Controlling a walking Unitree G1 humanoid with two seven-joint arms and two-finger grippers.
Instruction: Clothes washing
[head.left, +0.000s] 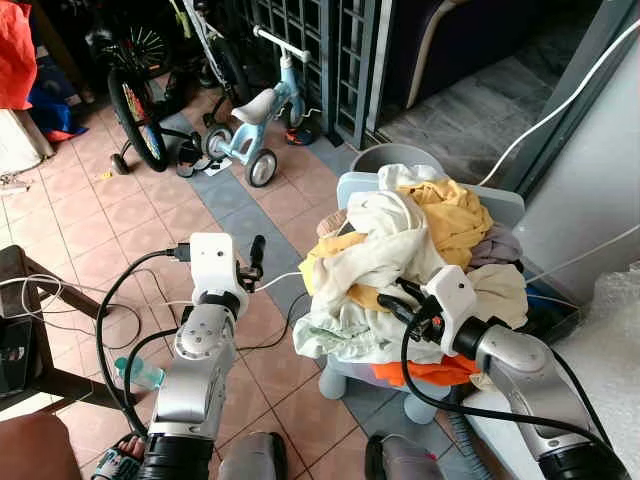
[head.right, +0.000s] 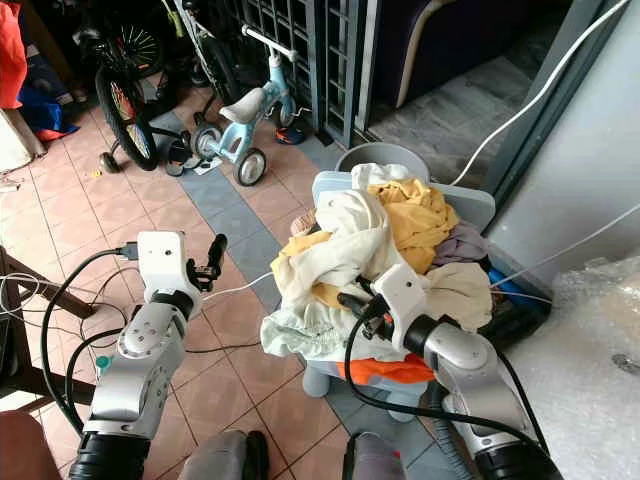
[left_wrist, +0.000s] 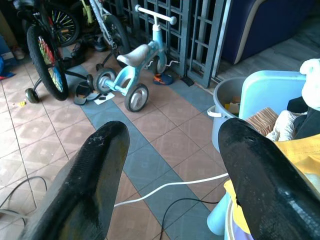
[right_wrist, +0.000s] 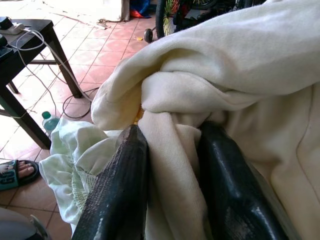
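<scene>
With my right gripper (right_wrist: 170, 175) pinching a fold of the cream garment (head.left: 385, 250) atop the heaped laundry basket (head.left: 500, 205) and my left gripper (left_wrist: 172, 175) spread idle beside it, a pull could drag tangled neighbours like the pale green cloth (head.left: 335, 335) onto the tiles.

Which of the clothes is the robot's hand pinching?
The cream cloth. The right gripper has a fold of it between its fingers; the yellow shirt lies farther back, untouched.

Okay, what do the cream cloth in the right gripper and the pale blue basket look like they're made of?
Cream cloth: soft knit fabric, probably cotton, matte with limp folds. Basket: apparently molded plastic, smooth with a slight sheen. The right gripper pinches a fold of the cloth.
</scene>
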